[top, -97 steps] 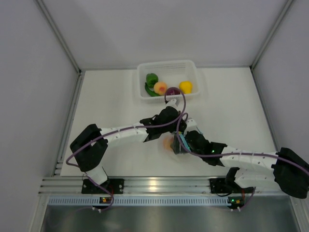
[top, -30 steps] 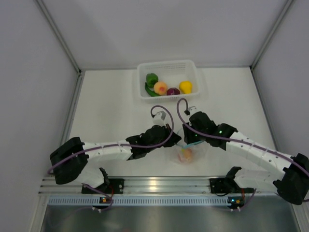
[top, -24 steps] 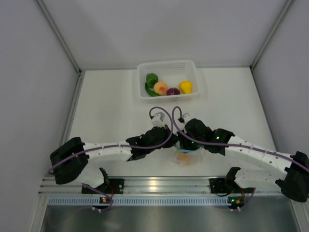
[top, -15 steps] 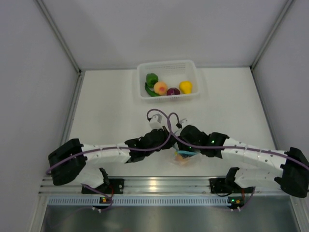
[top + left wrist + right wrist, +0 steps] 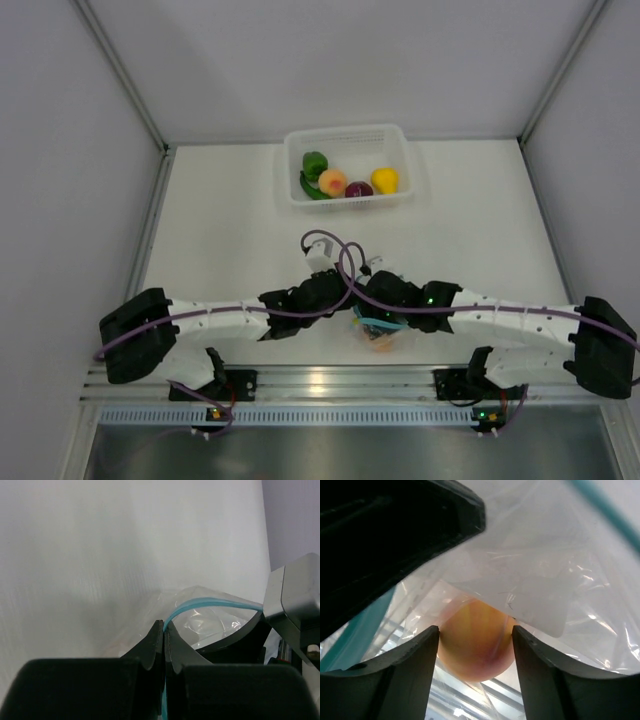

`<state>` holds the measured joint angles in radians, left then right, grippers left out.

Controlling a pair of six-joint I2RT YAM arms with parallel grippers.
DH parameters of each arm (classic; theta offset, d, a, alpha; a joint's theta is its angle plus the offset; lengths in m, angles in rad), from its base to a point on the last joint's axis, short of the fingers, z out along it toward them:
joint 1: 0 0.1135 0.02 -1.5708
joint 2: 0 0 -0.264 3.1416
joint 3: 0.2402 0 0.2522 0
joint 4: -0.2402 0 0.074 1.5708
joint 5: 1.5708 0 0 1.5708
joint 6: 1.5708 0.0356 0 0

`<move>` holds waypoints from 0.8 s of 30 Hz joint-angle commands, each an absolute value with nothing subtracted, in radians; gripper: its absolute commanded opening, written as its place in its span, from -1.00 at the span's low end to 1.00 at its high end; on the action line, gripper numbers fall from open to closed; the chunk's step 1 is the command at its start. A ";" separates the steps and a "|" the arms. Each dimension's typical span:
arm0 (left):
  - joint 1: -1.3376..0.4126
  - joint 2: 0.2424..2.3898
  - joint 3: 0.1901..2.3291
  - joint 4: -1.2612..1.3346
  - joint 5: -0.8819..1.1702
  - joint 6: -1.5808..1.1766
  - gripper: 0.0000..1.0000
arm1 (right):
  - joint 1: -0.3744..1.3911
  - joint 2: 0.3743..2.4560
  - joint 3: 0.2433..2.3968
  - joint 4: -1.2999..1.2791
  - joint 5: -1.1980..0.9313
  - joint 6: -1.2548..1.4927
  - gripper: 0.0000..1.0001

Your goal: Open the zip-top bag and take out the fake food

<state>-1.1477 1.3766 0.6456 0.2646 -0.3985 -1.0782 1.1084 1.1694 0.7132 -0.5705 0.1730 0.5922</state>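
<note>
Bag mouth held open, one fruit seen inside and not yet out.
The clear soft plastic zip-top bag (image 5: 381, 333) lies at 6 o'clock on the table, near the arm bases. The left gripper (image 5: 164, 636) is pinched together on its light blue zip strip (image 5: 210, 602). The right gripper (image 5: 475, 632) has its jaws apart, flanking a glossy peach-orange plastic fruit (image 5: 476, 652) inside the bag, not clamped on it. Five pieces of fake food (image 5: 332, 182) sit in the white mesh plastic basket (image 5: 345, 131) at 12 o'clock. The opening looks done; this fruit is left to lift out.
</note>
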 commanded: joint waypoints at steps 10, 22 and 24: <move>-1.157 1.347 0.644 0.284 -0.502 -1.072 -1.00 | 1.189 1.299 0.706 -0.603 0.239 0.658 0.34; -1.233 1.310 0.670 0.218 -0.655 -1.054 -1.00 | 1.207 1.313 0.724 -0.629 0.232 0.652 0.35; -1.244 1.319 0.678 0.215 -0.675 -1.060 -1.00 | 1.209 1.299 0.744 -0.643 0.255 0.647 0.33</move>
